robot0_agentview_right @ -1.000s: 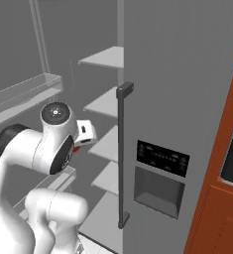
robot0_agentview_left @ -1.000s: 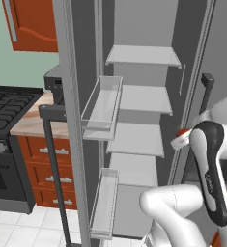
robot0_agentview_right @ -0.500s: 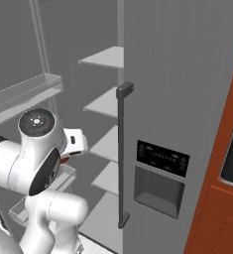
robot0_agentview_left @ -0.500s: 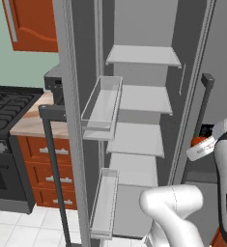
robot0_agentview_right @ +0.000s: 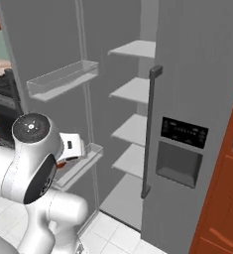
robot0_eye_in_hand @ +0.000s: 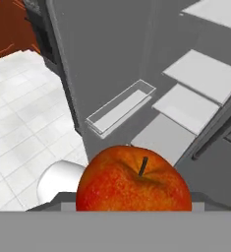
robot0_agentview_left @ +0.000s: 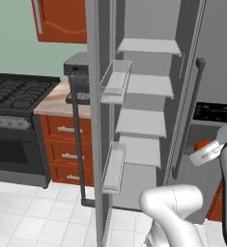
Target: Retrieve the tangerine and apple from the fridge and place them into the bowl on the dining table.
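The red apple sits close in front of the hand camera, stem up, held by my gripper, which is shut on it. In the left base view a patch of the apple shows at the hand, in front of the fridge's shut right door. In the right base view the hand sits low beside the open left door. The fridge stands with its left door swung open and its white shelves bare. The tangerine, the bowl and the dining table are out of view.
The open left door carries two clear bins and a long dark handle. A black stove and red-brown drawers stand to the left. The dispenser panel is on the right door. White tiles cover the floor.
The whole picture has shifted a little, so the base has moved. The arm has drawn back from the fridge and dropped lower, with the apple still in the hand.
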Tool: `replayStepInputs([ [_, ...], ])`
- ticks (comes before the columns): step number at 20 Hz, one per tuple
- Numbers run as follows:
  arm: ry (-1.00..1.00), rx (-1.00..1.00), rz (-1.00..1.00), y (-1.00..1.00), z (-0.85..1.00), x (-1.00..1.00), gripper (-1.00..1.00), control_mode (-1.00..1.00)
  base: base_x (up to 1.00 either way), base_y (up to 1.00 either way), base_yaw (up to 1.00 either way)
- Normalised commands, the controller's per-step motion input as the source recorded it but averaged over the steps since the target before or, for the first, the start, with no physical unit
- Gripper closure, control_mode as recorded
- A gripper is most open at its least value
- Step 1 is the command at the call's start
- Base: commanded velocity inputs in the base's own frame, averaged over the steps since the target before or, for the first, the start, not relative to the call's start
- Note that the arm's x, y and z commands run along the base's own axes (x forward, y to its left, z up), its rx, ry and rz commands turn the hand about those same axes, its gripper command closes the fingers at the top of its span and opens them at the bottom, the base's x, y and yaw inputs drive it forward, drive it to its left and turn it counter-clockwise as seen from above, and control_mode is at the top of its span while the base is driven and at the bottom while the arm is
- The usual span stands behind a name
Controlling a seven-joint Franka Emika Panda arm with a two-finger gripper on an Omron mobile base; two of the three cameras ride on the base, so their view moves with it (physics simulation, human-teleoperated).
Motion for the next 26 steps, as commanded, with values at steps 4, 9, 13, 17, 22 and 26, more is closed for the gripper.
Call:
replayStepInputs([
  [4,0.0,0.0,0.0,0.0,0.0,0.0,1.0,1.0,-0.42,0.4,0.35],
  [9,0.0,0.0,0.0,0.0,0.0,0.0,1.0,1.0,-0.24,0.55,0.56],
  [13,0.0,0.0,0.0,0.0,0.0,0.0,1.0,1.0,0.0,0.88,0.58],
  [17,0.0,0.0,0.0,0.0,0.0,0.0,1.0,1.0,0.0,1.0,0.53],
  [22,0.0,0.0,0.0,0.0,0.0,0.0,1.0,1.0,0.27,0.97,0.51],
  [26,0.0,0.0,0.0,0.0,0.0,0.0,1.0,1.0,0.97,0.66,0.36],
])
